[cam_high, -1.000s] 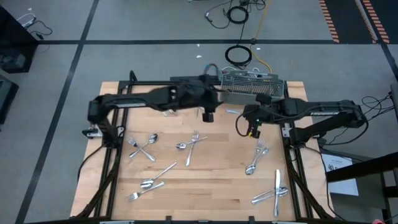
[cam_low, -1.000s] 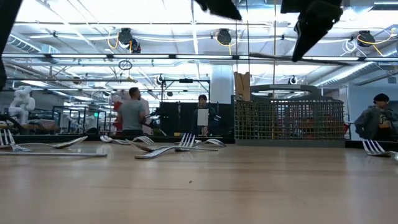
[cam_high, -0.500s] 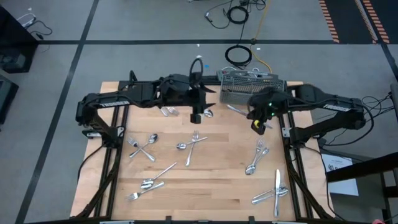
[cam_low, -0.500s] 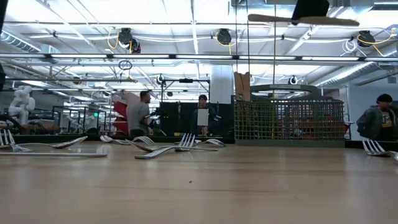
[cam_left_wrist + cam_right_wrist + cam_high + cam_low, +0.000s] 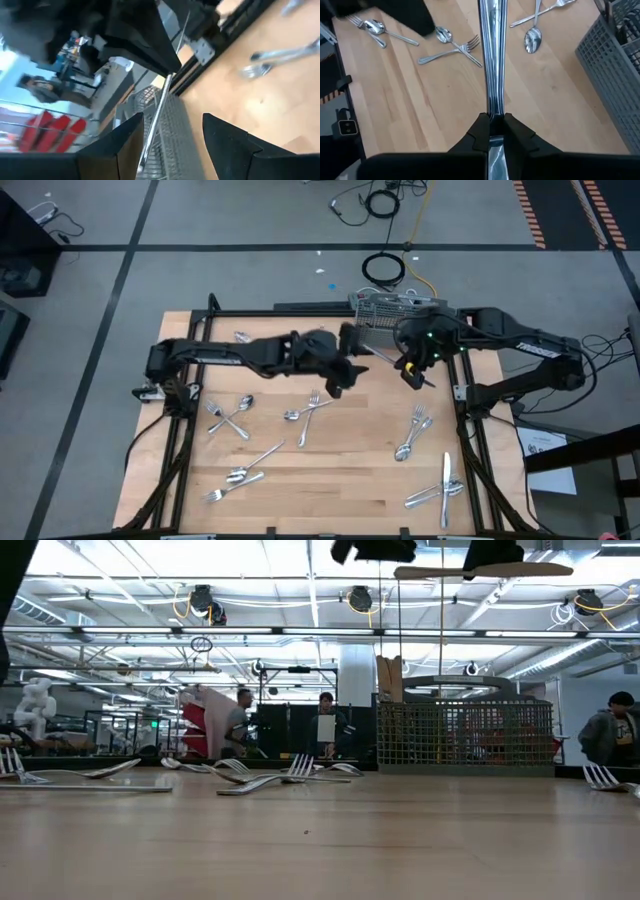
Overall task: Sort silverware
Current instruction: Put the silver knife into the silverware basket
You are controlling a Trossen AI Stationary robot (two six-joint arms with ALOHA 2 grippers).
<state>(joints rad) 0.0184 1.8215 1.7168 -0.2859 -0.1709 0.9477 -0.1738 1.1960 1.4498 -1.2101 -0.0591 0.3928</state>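
right gripper (image 5: 492,131) | clamps knife (image 5: 491,60) | beside caddy (image 5: 400,314)

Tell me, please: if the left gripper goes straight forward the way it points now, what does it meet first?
Probably the knife held by the right gripper, which crosses straight ahead between the left gripper's open fingers. Just behind it stands the grey mesh caddy. Depth is unclear, so the order is uncertain.
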